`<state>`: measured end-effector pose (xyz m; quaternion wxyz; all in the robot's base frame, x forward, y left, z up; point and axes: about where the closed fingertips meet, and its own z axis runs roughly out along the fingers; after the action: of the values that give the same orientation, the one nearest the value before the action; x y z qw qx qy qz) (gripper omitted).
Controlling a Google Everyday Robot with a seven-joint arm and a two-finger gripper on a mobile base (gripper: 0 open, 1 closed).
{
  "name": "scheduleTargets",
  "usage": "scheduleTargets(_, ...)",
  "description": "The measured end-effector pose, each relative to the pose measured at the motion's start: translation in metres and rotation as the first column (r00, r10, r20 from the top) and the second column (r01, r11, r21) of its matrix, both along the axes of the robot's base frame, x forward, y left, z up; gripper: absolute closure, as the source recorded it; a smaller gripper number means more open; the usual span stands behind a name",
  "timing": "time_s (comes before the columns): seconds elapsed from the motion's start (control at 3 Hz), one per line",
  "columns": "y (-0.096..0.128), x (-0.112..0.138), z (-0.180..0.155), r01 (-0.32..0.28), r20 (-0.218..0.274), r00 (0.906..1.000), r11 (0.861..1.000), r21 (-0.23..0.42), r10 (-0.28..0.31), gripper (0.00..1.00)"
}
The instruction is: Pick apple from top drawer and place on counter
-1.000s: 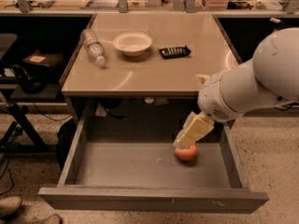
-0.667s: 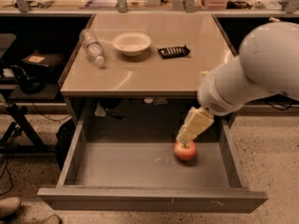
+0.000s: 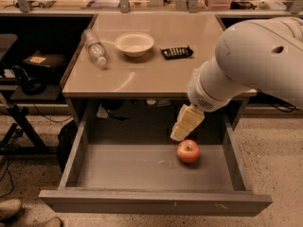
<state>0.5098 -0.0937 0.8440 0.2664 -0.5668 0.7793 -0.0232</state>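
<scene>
The gripper (image 3: 179, 129) hangs in the open drawer (image 3: 123, 170), just at 11 o'clock of the apple (image 3: 188, 151) and not holding it; wide or narrow, I cannot tell; the apple lies on the drawer floor toward 3 o'clock; grasp, lift and placing on the counter (image 3: 156, 74) are all left.

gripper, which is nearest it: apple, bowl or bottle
The apple, in the top drawer, just below the gripper; the bowl and bottle sit up on the counter.
</scene>
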Motion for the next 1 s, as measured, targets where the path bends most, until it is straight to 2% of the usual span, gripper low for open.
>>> scheduleTargets(0.33,-0.005,-0.001,-0.008,-0.036,-0.013,0.9993,0.999,0.04,0.036,0.0)
scheduleTargets(0.67,-0.045,0.003,-0.03,-0.034,-0.105,0.993,0.981,0.192,0.055,0.0)
scheduleTargets(1.0,-0.035,0.008,-0.04,-0.094,-0.146,0.9793,0.954,0.285,0.14,0.0)
